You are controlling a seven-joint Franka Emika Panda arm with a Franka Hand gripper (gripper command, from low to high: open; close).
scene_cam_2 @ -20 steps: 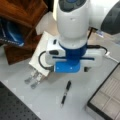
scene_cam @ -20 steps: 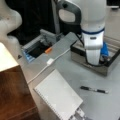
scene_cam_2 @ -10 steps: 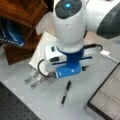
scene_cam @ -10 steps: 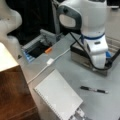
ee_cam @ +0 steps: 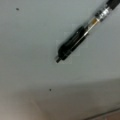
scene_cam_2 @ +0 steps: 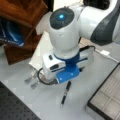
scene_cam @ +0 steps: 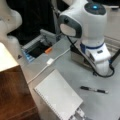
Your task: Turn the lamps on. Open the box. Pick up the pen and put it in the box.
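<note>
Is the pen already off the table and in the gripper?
No: in the wrist view the pen lies flat on the grey table, with nothing gripping it.

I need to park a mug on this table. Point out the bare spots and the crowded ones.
Bare table lies between the white cable and the pen, and beyond the pen toward a front view's bottom right. It is crowded near the box, where the dotted panel sits, and under the arm. The pincer hangs just beside the pen.

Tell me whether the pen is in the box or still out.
Out. The pen lies flat on the grey table, apart from the open box.
</note>
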